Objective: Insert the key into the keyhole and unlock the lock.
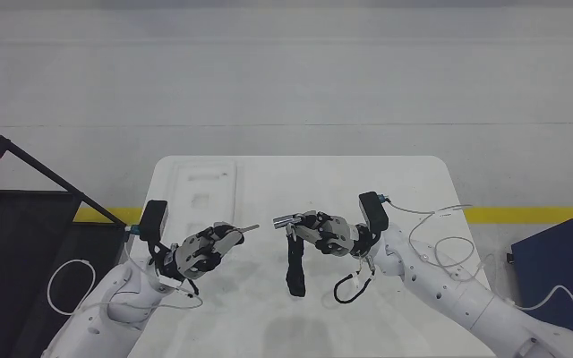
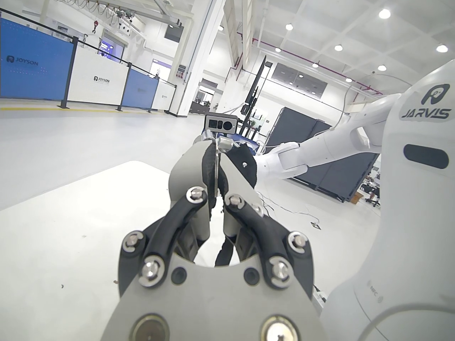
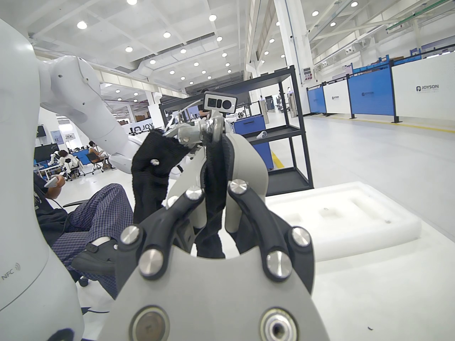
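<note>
My left gripper [image 1: 235, 233] is clenched on the key [image 1: 250, 228], its fingers [image 2: 193, 164] pressed flat against the thin blade [image 2: 216, 175]; it hangs above the table [image 1: 403, 197], on my side of the white foam tray [image 1: 204, 183], just off the tray's near right corner; the key's tip points away from the tray toward the lock [image 1: 285, 217], close to it but not touching; my right gripper [image 1: 303, 221] grips the lock, farther to the right of the tray than the key, with the metal body [image 3: 193, 134] sticking out past its fingertips toward the key; a black strap [image 1: 295, 267] hangs from the lock down to the table, to the right of the tray; in the right wrist view the strap [image 3: 210, 239] runs between my fingers [image 3: 245, 164].
</note>
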Motion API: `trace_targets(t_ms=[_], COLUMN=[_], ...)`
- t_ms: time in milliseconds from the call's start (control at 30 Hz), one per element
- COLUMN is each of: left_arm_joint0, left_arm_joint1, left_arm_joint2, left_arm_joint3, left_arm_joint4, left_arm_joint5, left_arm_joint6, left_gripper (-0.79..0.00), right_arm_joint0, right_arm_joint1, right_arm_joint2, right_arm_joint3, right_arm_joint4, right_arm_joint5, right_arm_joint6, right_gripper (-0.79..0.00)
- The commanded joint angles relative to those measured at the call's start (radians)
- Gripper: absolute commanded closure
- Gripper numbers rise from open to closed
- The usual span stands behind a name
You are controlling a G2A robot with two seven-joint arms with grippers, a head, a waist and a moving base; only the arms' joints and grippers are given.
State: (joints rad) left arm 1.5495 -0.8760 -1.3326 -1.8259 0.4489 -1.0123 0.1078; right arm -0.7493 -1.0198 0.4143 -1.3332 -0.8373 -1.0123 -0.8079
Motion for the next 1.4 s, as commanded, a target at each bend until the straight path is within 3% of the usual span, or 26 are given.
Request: trace_targets(t_ms=[0,767,933,1367], left_arm_joint0=[-0.009,-0.047,-0.042,-0.028], left_arm_joint1=[0.002,0.002,0.001,0.002], left_arm_joint2=[0.004,0.009,0.003,-0.007], left_arm_joint3=[0.002,0.006,-0.001,-0.007], left_arm_joint4=[-0.007,-0.008,0.006,0.0], left_arm_joint5=[0.0,0.0,0.0,0.0], left_arm_joint6=[-0.008,-0.078,-0.072,-0.074], left_gripper=[0.0,0.0,0.0,0.0], right_arm_joint0=[0.0,-0.002,-0.031,-0.098], right_arm_joint1=[0.0,0.0,-0.002,-0.013], right_arm_joint2=[0.0,0.001,0.045,0.14], right_arm_joint3=[0.0,-0.002,-0.046,-0.045], right_arm_joint4=[0.0,-0.001,-0.001,-0.048], right_arm_joint5=[0.0,0.006,0.023,0.0], right_arm_joint6=[0.0,0.006,0.066,0.091], right_gripper=[0.0,0.0,0.0,0.0])
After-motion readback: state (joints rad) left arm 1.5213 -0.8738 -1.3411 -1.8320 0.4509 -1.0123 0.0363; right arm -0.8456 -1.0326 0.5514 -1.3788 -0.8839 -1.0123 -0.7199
